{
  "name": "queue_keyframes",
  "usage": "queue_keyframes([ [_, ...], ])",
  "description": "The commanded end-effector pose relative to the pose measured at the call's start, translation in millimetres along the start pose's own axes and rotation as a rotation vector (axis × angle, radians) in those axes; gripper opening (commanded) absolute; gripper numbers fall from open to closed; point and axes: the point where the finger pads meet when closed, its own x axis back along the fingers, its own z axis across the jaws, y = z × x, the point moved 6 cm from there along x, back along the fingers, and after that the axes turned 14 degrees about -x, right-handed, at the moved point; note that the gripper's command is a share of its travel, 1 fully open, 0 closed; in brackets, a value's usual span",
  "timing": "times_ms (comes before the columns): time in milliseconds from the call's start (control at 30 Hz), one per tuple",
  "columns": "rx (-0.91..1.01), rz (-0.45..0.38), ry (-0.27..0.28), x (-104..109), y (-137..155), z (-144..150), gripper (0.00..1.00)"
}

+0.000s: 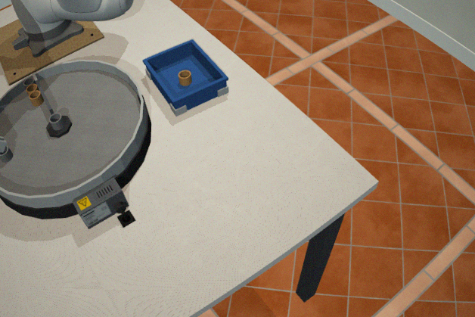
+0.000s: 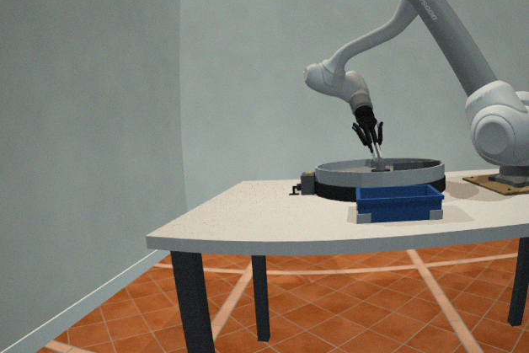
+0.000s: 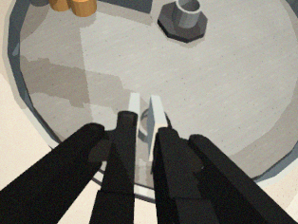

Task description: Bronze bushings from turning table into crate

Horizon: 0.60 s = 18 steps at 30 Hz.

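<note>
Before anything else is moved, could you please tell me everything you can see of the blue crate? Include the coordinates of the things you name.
The blue crate [image 1: 210, 98] [image 2: 393, 208] is a shallow, open-topped, square-looking box, apparently plastic, with a protruding rim and light grey corner pieces low down. It sits upright on the pale table [image 1: 237, 175] [image 2: 256, 220], beside the turning table [image 1: 147, 121] [image 2: 338, 178]. One bronze bushing [image 1: 184, 79] stands inside.
</note>
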Motion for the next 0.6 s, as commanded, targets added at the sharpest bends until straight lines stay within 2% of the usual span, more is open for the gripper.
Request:
queue_keyframes([
  [0,0.0,0.0,0.0,6,-5,-1,0.06],
  [167,0.0,0.0,0.0,31,-25,-7,0.06],
  [567,0.0,0.0,0.0,32,-26,-7,0.06],
])
